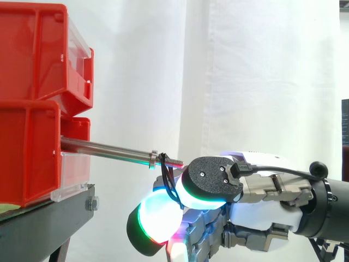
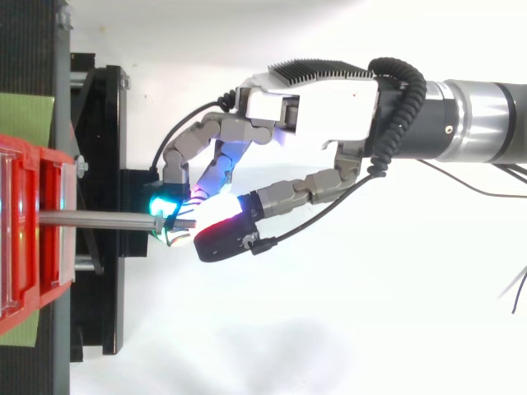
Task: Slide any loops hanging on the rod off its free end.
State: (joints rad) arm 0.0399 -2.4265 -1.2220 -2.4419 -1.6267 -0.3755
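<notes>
Hand (image 2: 329, 111) pinches loop (image 1: 167, 173) at rt end of rod (image 1: 103, 148); loop almost off imo, only threaded tip (image 1: 173, 161) left to pass.

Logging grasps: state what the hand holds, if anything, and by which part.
The hand pinches the black loop by its lower part between its pads; the loop's top hangs over the rod's threaded end.
</notes>
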